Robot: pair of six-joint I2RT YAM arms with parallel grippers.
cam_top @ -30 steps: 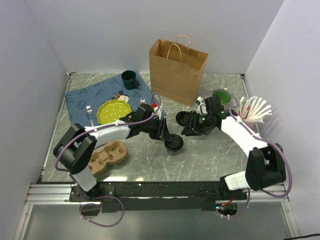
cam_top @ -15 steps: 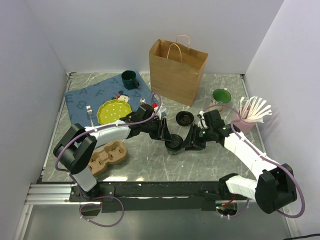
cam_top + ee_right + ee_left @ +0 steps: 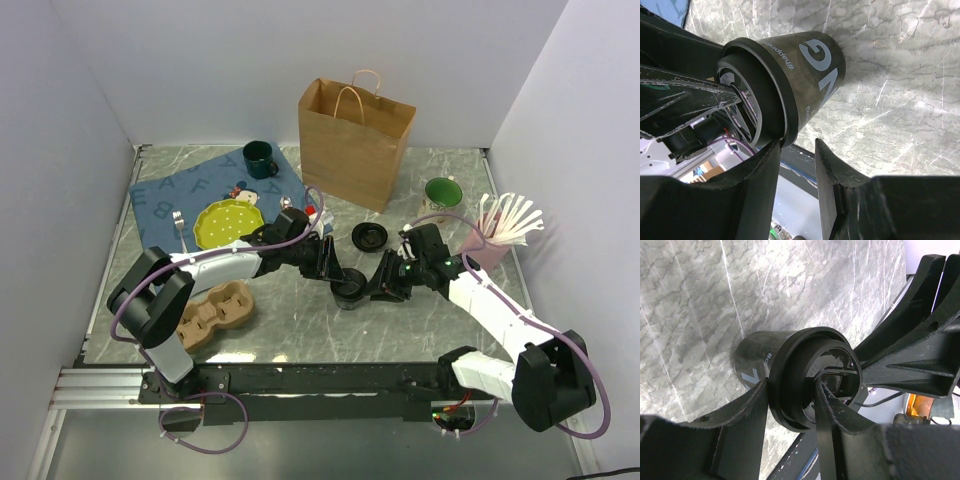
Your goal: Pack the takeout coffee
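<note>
Coffee cup (image 3: 348, 292) stands upright on the desk (image 3: 300, 340), right between the two sets of fingers. Left fingers (image 3: 740, 415) are clamped on the cup's black lid rim: one finger is outside the rim and the other lies across the lid's sunken top, so the rim is pinched between them. Right fingers (image 3: 755, 185) are part open with the edge of the lid rim between them. Their tips are at the cup's lidded end on the side opposite the left fingers, and one tip is just beside the lid edge; can't tell if it touches. White lettering on the cup wall faces the right wrist camera. A loose black lid (image 3: 369, 236) lies flat on the desk just beyond the right fingers. The brown paper bag (image 3: 355, 140) stands upright and open well beyond both sets of fingers. A cardboard cup carrier (image 3: 213, 313) sits on the desk well to the left of the left fingers, beside the left arm. A white mug (image 3: 440, 193) is off to the far side of the right fingers, well apart from them.
</note>
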